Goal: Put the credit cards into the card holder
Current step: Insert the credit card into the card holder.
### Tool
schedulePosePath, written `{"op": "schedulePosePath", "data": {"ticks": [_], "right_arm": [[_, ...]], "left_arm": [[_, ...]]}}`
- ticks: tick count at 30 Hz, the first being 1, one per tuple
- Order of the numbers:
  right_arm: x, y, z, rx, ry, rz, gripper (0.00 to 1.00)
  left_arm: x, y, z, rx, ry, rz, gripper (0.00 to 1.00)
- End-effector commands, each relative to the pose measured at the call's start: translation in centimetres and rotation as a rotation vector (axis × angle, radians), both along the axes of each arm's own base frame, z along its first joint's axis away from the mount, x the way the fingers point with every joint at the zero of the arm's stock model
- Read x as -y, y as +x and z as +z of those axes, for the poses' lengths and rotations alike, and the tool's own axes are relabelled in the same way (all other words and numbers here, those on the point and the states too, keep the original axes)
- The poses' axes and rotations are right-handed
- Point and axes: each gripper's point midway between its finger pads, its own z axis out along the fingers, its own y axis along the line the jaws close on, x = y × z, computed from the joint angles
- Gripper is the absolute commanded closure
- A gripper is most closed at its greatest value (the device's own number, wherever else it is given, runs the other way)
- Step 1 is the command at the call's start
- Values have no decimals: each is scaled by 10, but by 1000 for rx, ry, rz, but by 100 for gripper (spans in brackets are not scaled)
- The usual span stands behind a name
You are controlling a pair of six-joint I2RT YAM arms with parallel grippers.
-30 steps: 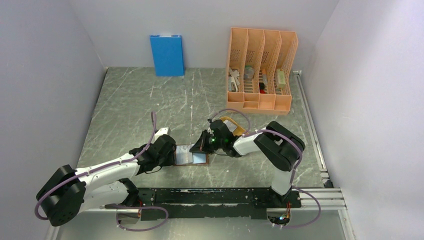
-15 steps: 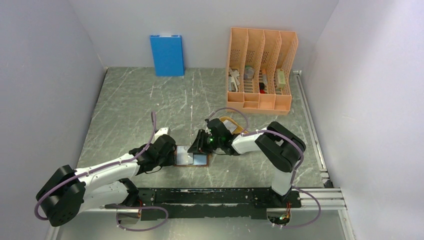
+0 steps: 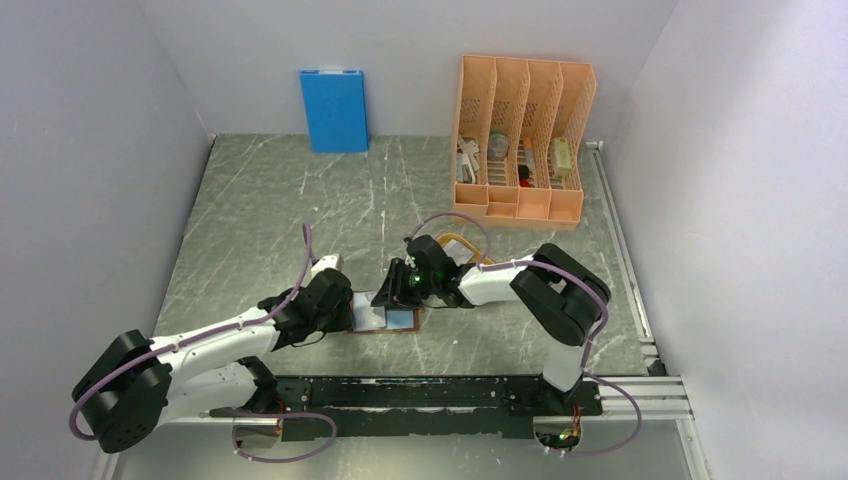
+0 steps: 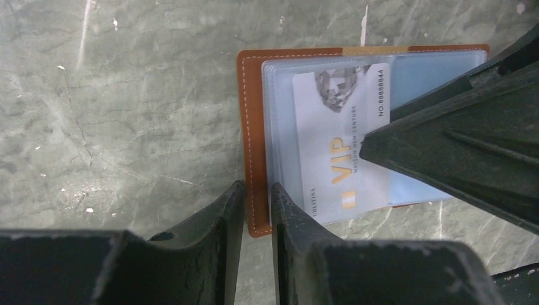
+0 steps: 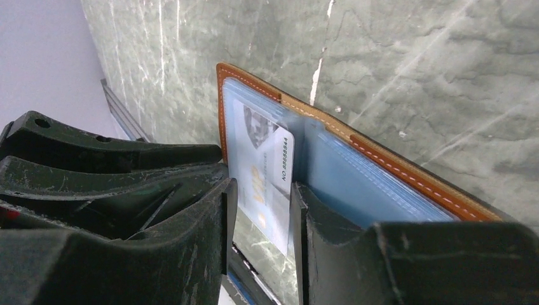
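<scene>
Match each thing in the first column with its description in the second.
1. holder
2. card
3. box
4. rack

A. white, with gold VIP lettering
B. orange, at the table's back right
C. brown, lying open between the two arms
D. blue, upright against the back wall

Pairs: 1-C, 2-A, 3-D, 4-B

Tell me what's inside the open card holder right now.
Inside the card holder: clear sleeves and one white VIP card, only part-way in. The right gripper covers part of the sleeves, so further cards cannot be ruled out.
</scene>
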Motion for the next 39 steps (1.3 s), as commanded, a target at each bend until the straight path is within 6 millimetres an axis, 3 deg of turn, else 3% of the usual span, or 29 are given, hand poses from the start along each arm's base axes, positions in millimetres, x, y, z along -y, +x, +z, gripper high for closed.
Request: {"op": "schedulePosePath", "data": {"ticks": [1,12,25,33,39], "right_arm": [[-5,-4,-1,-4,-24,7,60],[-19,-13,0,-6,-24,39,61],[-12,-10,-3,6,-66,25,61],[-12,-10,-4,5,-68,22,60],[-15,-9,-2,7,-65,26,60]], "left_arm": [[11,3,4,18,-48,-31,73],[9,5,8,40,-50,-24,75],[-18,11,21,79,-9,114,76],[-27,14,9,40,18,158,78],[-26,13,-10,-32,-9,148,90]]}}
